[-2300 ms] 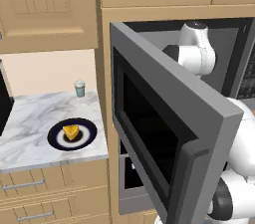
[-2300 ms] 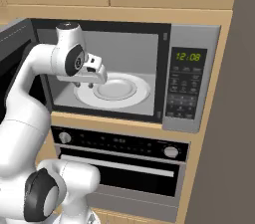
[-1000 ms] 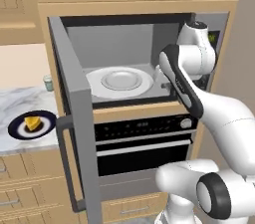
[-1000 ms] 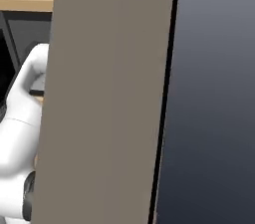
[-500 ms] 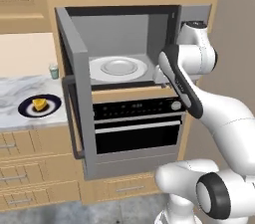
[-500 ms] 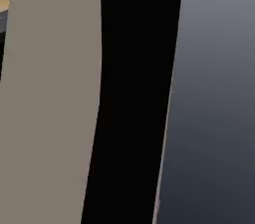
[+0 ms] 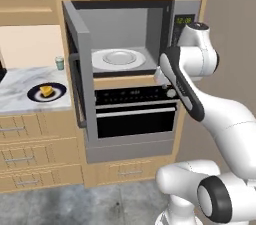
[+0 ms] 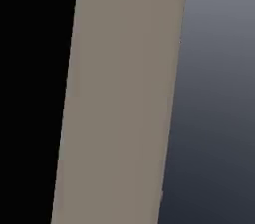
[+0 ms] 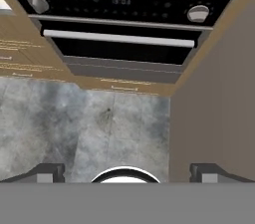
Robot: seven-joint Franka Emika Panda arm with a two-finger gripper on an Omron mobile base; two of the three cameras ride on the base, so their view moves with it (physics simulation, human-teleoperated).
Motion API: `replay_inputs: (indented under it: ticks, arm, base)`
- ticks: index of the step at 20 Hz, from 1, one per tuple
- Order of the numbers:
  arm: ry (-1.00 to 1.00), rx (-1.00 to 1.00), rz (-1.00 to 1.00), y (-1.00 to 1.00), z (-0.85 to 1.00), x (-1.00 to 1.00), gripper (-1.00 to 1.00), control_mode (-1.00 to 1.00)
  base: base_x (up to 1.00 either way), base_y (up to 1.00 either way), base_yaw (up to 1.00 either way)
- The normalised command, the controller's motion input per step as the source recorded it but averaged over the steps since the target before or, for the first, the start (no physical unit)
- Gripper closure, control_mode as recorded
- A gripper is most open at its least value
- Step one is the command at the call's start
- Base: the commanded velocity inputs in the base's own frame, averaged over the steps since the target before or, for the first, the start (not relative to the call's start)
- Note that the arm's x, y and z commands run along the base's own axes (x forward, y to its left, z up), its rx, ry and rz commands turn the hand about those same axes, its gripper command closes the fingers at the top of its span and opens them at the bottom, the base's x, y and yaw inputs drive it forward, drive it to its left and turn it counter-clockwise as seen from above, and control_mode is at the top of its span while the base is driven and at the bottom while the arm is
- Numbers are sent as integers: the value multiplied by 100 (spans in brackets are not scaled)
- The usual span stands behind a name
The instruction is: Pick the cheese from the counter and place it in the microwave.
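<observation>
Microwave [image 7: 125, 39] built into wooden cabinets, door [image 7: 80, 74] swung wide open to the left, white turntable [image 7: 119, 59] inside, green display at upper right. Black-fronted oven [image 7: 135, 114] w/ knobs directly below it; in the hand view the oven [image 9: 119, 24] sits at top above grey floor [image 9: 84, 123]. Marble surface [image 7: 20, 96] at left, over wooden drawers. Dark-blue plate [image 7: 46, 92] on the surface w/ the cheese [image 7: 46, 90] on it; small cup [image 7: 59, 63] near the back wall. Pincer [image 9: 127, 173] spread wide, holding nothing, pointing down at the floor, well apart from the cheese.
</observation>
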Motion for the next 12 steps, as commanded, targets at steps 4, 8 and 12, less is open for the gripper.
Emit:
replay_inputs:
  ticks: [4,8,12]
  arm:
    - [0,0,0,0,0,0,-100,100]
    - [0,0,0,0,0,0,-100,100]
    - [0,0,0,0,0,0,-100,100]
  base:
    - [-18,49,0]
    - [-33,47,0]
    - [-40,52,0]
